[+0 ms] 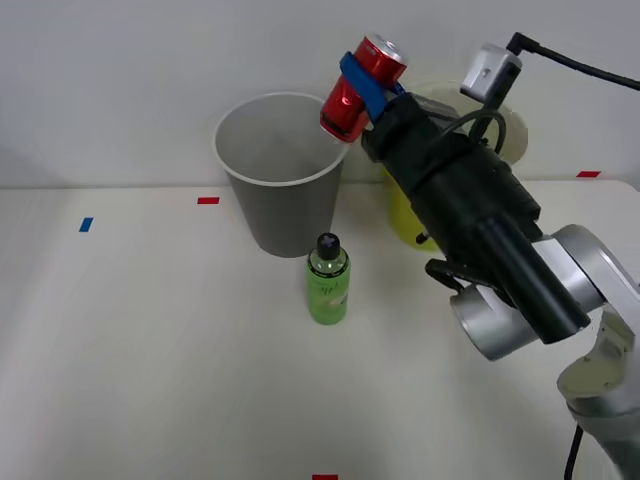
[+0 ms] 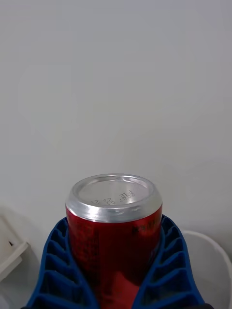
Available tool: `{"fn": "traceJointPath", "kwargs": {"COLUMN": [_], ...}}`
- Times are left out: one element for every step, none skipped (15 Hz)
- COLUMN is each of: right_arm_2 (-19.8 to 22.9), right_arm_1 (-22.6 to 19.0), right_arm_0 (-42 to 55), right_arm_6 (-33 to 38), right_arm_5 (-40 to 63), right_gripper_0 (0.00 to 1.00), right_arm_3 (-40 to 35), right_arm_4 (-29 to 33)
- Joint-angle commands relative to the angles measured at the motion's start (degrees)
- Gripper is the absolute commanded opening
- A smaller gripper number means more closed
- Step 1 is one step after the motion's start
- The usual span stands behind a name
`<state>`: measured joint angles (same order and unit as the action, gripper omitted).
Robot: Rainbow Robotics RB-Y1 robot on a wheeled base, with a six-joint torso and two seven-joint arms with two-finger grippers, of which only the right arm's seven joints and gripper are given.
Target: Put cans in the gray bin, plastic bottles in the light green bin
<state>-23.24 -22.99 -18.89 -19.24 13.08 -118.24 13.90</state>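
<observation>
can (image 1: pixel 361 88) clenched in hand (image 1: pixel 362 85), tilted above gray bin's (image 1: pixel 262 205) right rim | risk: released here, rim could be clipped and can dropped to counter (image 1: pixel 150 350), bottle (image 1: pixel 328 279) toppled

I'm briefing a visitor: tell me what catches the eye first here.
The red can, clamped in the right gripper, is held tilted above the gray bin's right rim. A green bottle stands on the table in front of that bin. The light green bin sits mostly hidden behind the arm.
</observation>
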Motion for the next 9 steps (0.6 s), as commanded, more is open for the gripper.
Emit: {"fn": "traceJointPath", "kwargs": {"right_arm_2": [-2.0,-2.6,-3.6,-4.4,-5.4,-6.1,-6.6,-7.2,-7.8], "right_arm_1": [0.1,0.1,0.1,-0.1,0.0,0.8,1.5,2.0,2.2], "right_arm_0": [-6.2,-8.4,-10.2,-11.5,-13.4,-14.9,-16.0,-16.8,-18.0], "right_arm_6": [-0.7,-0.8,-0.6,-0.6,-0.6,-0.5,-0.8,-0.9,-0.9], "right_arm_5": [0.0,0.0,0.0,0.0,0.0,0.0,0.0,0.0,-0.2], "right_gripper_0": [0.00,0.00,0.00,0.00,0.00,0.00,0.00,0.00,0.00], "right_arm_3": [5.7,7.7,9.3,10.7,13.1,15.3,17.2,18.5,20.1], "right_arm_4": [0.0,0.0,0.0,-0.1,0.0,-0.1,-0.1,0.0,0.0]}}
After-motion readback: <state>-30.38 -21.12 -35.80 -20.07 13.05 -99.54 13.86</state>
